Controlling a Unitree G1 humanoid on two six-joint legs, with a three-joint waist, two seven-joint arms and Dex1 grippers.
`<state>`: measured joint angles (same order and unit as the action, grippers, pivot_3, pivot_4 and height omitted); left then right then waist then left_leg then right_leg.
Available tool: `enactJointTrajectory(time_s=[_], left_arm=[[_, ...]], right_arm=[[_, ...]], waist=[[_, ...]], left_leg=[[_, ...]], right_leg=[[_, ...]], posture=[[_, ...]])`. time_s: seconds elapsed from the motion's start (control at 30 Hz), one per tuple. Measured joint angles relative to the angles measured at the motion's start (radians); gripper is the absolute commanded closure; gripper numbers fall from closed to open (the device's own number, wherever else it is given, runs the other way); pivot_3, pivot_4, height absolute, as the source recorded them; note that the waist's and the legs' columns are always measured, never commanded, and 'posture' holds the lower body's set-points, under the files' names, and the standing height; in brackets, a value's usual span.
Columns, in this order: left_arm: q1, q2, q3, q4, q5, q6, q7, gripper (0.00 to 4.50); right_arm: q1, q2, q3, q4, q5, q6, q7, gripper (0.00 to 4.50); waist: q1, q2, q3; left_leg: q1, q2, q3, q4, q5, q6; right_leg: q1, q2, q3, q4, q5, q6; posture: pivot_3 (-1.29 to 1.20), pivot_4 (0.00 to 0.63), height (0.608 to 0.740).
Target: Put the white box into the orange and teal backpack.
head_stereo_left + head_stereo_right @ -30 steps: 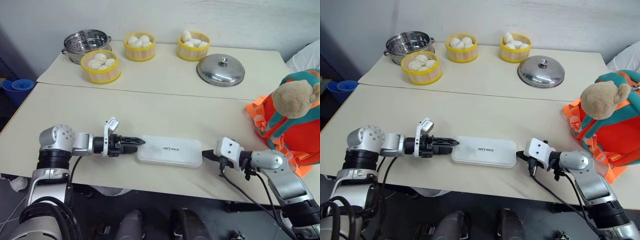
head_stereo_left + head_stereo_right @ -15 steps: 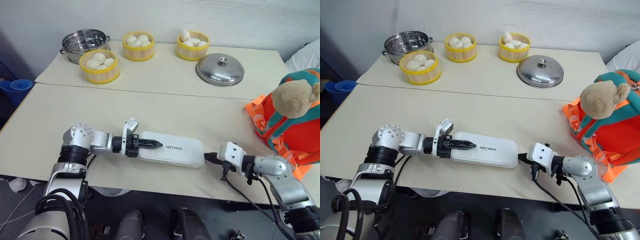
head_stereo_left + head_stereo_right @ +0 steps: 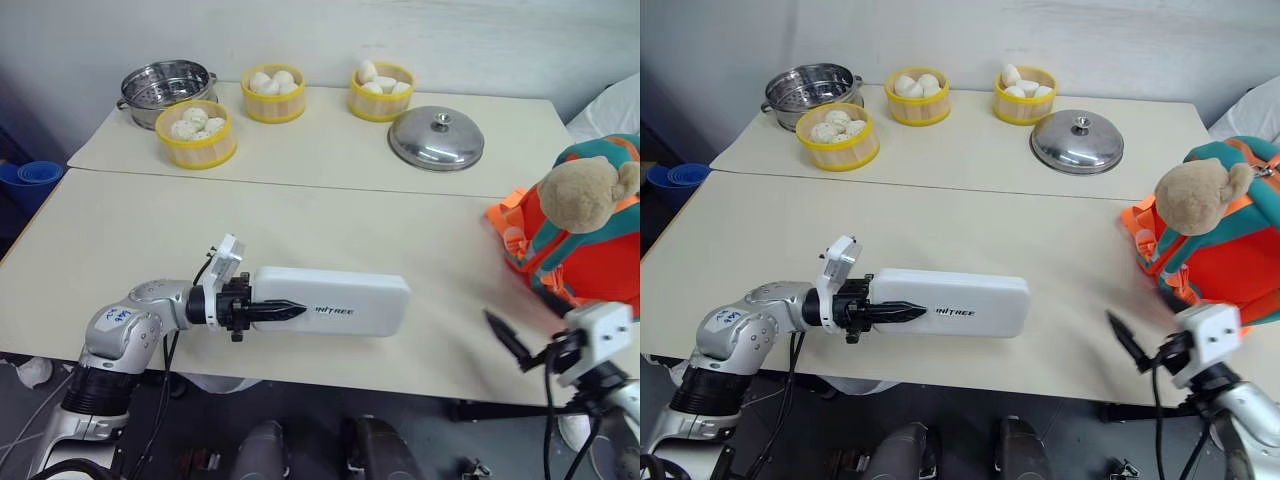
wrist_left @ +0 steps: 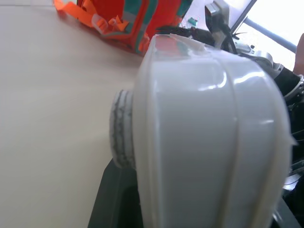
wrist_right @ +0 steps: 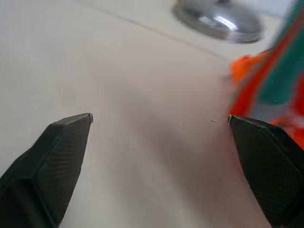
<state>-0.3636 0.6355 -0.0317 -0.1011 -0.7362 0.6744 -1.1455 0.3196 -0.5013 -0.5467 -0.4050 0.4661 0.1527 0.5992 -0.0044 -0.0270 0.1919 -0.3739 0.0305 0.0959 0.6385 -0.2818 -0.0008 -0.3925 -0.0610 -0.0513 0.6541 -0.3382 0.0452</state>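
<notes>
One end of the white box (image 3: 330, 301) is being pinched by the left pincer (image 3: 285, 310), lifted on its edge. Spread wide and holding nothing, the right pincer (image 5: 159, 166) is pointing beside the orange and teal backpack (image 3: 580, 250).

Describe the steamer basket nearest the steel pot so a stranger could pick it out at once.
Look to the far table, at its left end where the steel pot stands. The yellow steamer basket of white buns sits just in front of that pot. The other two baskets stand further along, at the back edge.
</notes>
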Motion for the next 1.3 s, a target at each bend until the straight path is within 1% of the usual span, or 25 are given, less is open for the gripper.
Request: enactJointTrajectory(time_s=[0.07, 0.17, 0.27, 0.37, 0.43, 0.47, 0.5, 0.6, 0.73, 0.9, 1.0, 1.07, 1.13, 1.2, 1.3], left_arm=[[0.000, 0.000, 0.003, 0.002, 0.012, -0.023, -0.012, 3.31], [0.005, 0.003, 0.003, 0.013, 0.038, -0.051, -0.034, 3.31], [0.011, 0.001, 0.004, 0.037, 0.051, -0.064, -0.042, 3.31], [0.021, 0.001, 0.009, 0.039, 0.058, -0.075, -0.047, 3.31], [0.026, 0.005, 0.022, 0.036, 0.059, -0.077, -0.047, 3.31], [0.030, 0.007, 0.032, 0.035, 0.059, -0.078, -0.046, 3.31], [0.038, 0.012, 0.044, 0.034, 0.059, -0.079, -0.044, 3.31], [0.070, 0.026, 0.081, 0.033, 0.058, -0.078, -0.033, 3.31], [0.087, 0.024, 0.112, 0.032, 0.058, -0.075, -0.008, 3.31], [0.092, -0.002, 0.111, 0.027, 0.055, -0.070, -0.001, 3.31], [0.091, -0.006, 0.111, 0.027, 0.055, -0.065, 0.003, 3.31], [0.085, -0.006, 0.112, 0.028, 0.054, -0.062, 0.008, 3.31], [0.079, -0.005, 0.131, 0.035, 0.052, -0.058, 0.011, 3.31], [0.077, 0.000, 0.159, 0.043, 0.041, -0.047, 0.018, 3.31], [0.067, 0.020, 0.224, 0.100, 0.019, -0.027, 0.023, 3.31]], right_arm=[[-0.045, -0.005, -0.008, -0.022, 0.016, 0.038, -0.040, 0.02], [-0.153, -0.023, 0.010, -0.011, 0.017, 0.093, -0.093, 0.02], [-0.288, -0.041, 0.064, 0.080, -0.018, 0.120, -0.128, 0.02], [-0.395, -0.045, 0.117, 0.188, -0.060, 0.151, -0.158, 0.63], [-0.478, -0.045, 0.150, 0.268, -0.101, 0.181, -0.210, 1.25], [-0.497, -0.045, 0.152, 0.287, -0.112, 0.188, -0.227, 1.66], [-0.504, -0.045, 0.152, 0.291, -0.115, 0.200, -0.242, 1.94], [-0.497, -0.032, 0.156, 0.257, -0.122, 0.223, -0.264, 1.94], [-0.502, 0.014, 0.184, 0.219, -0.124, 0.218, -0.285, 1.94], [-0.574, 0.077, 0.198, 0.332, -0.157, 0.115, -0.310, 1.94], [-0.618, 0.090, 0.215, 0.406, -0.180, 0.039, -0.309, 2.54], [-0.633, 0.092, 0.238, 0.438, -0.187, -0.010, -0.271, 3.17], [-0.637, 0.104, 0.283, 0.441, -0.159, -0.046, -0.175, 3.82], [-0.632, 0.119, 0.339, 0.403, -0.096, -0.040, -0.065, 4.41], [-0.617, 0.130, 0.427, 0.281, 0.034, 0.043, 0.080, 4.46]], waist=[[-0.005, 0.000, 0.000], [-0.009, 0.000, 0.000], [-0.019, 0.000, 0.000], [-0.023, 0.000, 0.000], [-0.025, 0.001, 0.000], [-0.024, 0.001, 0.000], [-0.023, 0.001, 0.000], [-0.023, 0.001, 0.000], [-0.024, 0.001, 0.000], [-0.027, 0.001, 0.000], [-0.028, 0.001, 0.000], [-0.028, 0.001, 0.000], [-0.033, 0.001, 0.000], [-0.039, 0.001, 0.000], [-0.049, 0.001, 0.000]], left_leg=[[0.000, 0.000, 0.000, -0.002, 0.000, 0.002], [0.000, 0.000, 0.000, -0.004, 0.001, 0.003], [0.000, -0.001, 0.000, -0.004, 0.002, 0.004], [0.000, -0.001, 0.000, -0.005, 0.002, 0.004], [0.000, -0.001, 0.000, -0.006, 0.004, 0.002], [-0.001, -0.001, 0.000, -0.006, 0.004, 0.001], [0.000, -0.001, 0.000, -0.008, 0.005, 0.000], [-0.001, -0.001, 0.000, -0.009, 0.005, 0.000], [-0.001, -0.002, 0.000, -0.007, 0.004, 0.002], [0.000, -0.002, 0.000, -0.007, 0.005, 0.002], [0.000, -0.001, 0.000, -0.008, 0.005, 0.001], [0.000, -0.001, 0.000, -0.008, 0.005, 0.001], [0.000, -0.001, 0.000, -0.008, 0.005, 0.002], [0.000, -0.001, 0.000, -0.008, 0.005, 0.002], [0.000, 0.000, 0.000, -0.008, 0.004, 0.002]], right_leg=[[0.000, 0.000, 0.000, 0.000, 0.000, 0.000], [-0.001, 0.000, 0.000, 0.000, 0.000, 0.000], [-0.001, 0.000, 0.000, 0.000, 0.000, 0.000], [-0.001, 0.000, 0.000, 0.000, 0.000, 0.000], [-0.002, 0.000, 0.000, 0.000, 0.000, 0.000], [-0.003, 0.000, 0.000, 0.000, 0.000, 0.000], [-0.003, 0.000, 0.000, 0.000, 0.000, 0.000], [-0.004, 0.000, -0.001, 0.000, -0.001, 0.001], [-0.003, 0.000, 0.000, -0.001, 0.000, 0.002], [-0.003, 0.000, 0.000, 0.000, 0.001, 0.003], [-0.003, 0.000, 0.000, 0.000, 0.001, 0.002], [-0.003, 0.000, 0.000, 0.000, 0.001, 0.002], [-0.003, 0.001, 0.000, 0.000, 0.001, 0.002], [-0.003, 0.001, 0.000, 0.001, 0.001, 0.002], [-0.003, 0.001, -0.001, 0.002, 0.001, 0.002]], posture=[[0.00, 0.150, 0.740], [0.00, 0.150, 0.740], [0.00, 0.150, 0.740], [0.00, 0.150, 0.740], [0.00, 0.150, 0.740], [0.00, 0.150, 0.740], [0.00, 0.150, 0.740], [0.00, 0.150, 0.740], [0.00, 0.150, 0.740], [0.00, 0.150, 0.740], [0.00, 0.150, 0.740], [0.00, 0.150, 0.740], [0.00, 0.150, 0.740], [0.00, 0.150, 0.740], [0.00, 0.150, 0.740]])
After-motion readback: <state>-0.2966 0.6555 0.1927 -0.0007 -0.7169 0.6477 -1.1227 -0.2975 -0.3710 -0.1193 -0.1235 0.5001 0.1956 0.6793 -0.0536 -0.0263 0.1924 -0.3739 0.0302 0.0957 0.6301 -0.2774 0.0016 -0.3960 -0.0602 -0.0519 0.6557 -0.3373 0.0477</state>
